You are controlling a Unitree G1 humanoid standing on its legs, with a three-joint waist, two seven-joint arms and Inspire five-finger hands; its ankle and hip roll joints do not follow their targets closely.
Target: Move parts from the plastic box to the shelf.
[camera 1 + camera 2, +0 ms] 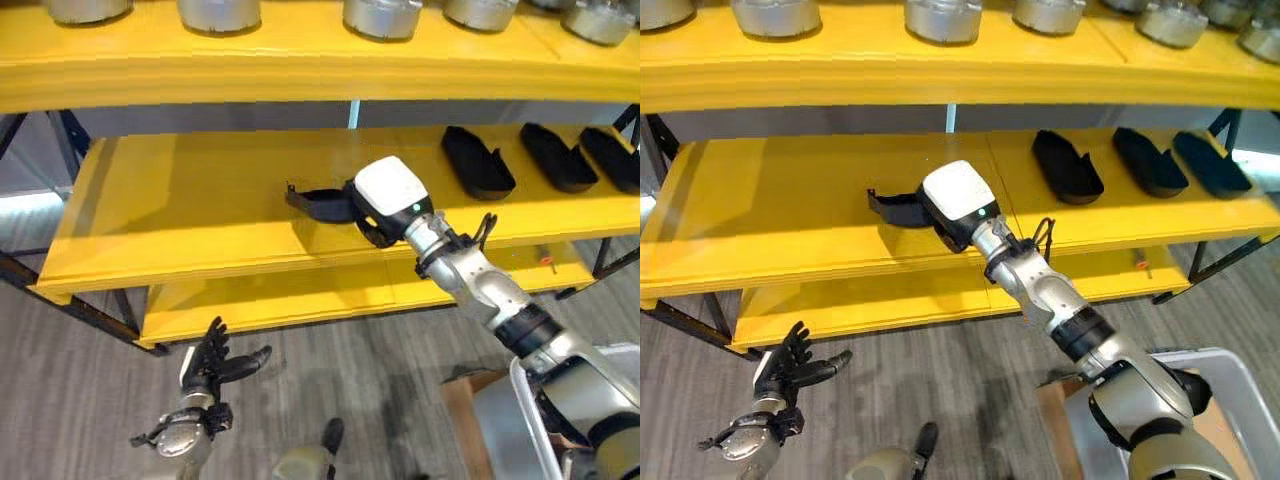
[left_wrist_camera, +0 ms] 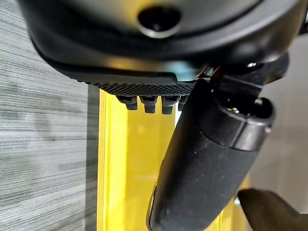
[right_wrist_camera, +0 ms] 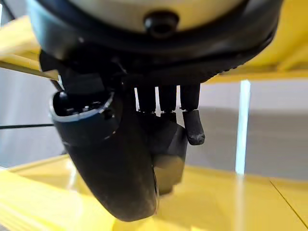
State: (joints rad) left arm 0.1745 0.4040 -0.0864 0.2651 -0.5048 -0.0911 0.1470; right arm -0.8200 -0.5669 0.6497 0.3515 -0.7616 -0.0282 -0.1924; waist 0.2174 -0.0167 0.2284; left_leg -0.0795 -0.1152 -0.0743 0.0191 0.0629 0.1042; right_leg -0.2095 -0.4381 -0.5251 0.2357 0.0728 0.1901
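So the black part (image 1: 318, 203) you were moving was held just above the middle board of the yellow shelf (image 1: 180, 215), roughly at the centre. It looked like a matte, shallow, boat-ish moulded piece with a thin lip sticking out on the robot's left end. Your right hand (image 1: 388, 200) was right up against its other end, with the white cover on the back of the hand facing the camera. In the right wrist view the fingers (image 3: 194, 126) were curled down over a dark chunk of that part with the thumb wrapped alongside, so it read as a grip on it, though the contact itself was mostly hidden behind the hand.

Three more black parts (image 1: 478, 161) of the same shape lay in a row further along the same board toward the robot's right, the last one cut off by the frame edge. Up top, dull grey metal cylinders (image 1: 382, 17) lined the upper board, only their bottoms showing.

Your left hand (image 1: 212, 365) hung low over the grey striped floor (image 1: 80, 400), fingers loosely spread and holding nothing. The corner of the pale plastic box (image 1: 1230, 375) peeked in at the lower right, contents hard to make out.
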